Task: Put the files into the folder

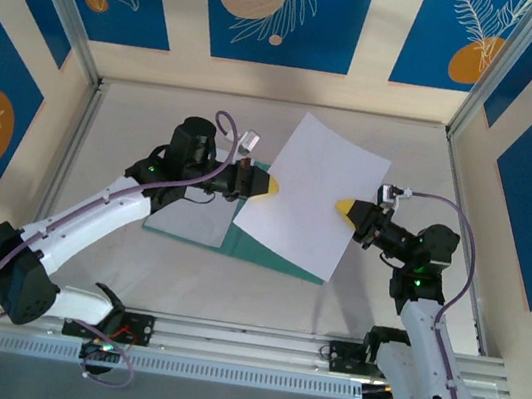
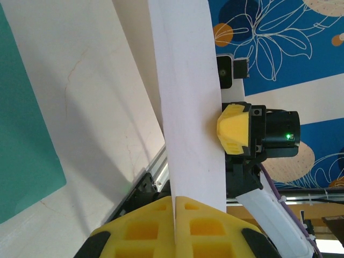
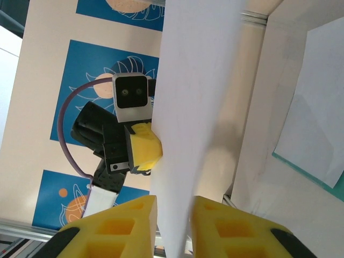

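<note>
One white file sheet (image 1: 315, 195) hangs tilted in the air above the table, spanned between both grippers. My left gripper (image 1: 270, 188) is shut on its left edge; the left wrist view shows the jaws (image 2: 174, 201) pinched together on the sheet (image 2: 188, 107). My right gripper (image 1: 344, 208) straddles the sheet's right edge. In the right wrist view its jaws (image 3: 174, 207) stand apart with the sheet (image 3: 199, 107) running between them. The teal-green folder (image 1: 268, 252) lies flat below, with a second white sheet (image 1: 193, 213) resting on its left part.
Aluminium rails (image 1: 253, 344) carry the arm bases along the table's near edge. Patterned blue and cream walls (image 1: 276, 9) enclose the back and sides. Bare tabletop (image 1: 135, 128) spreads around the folder.
</note>
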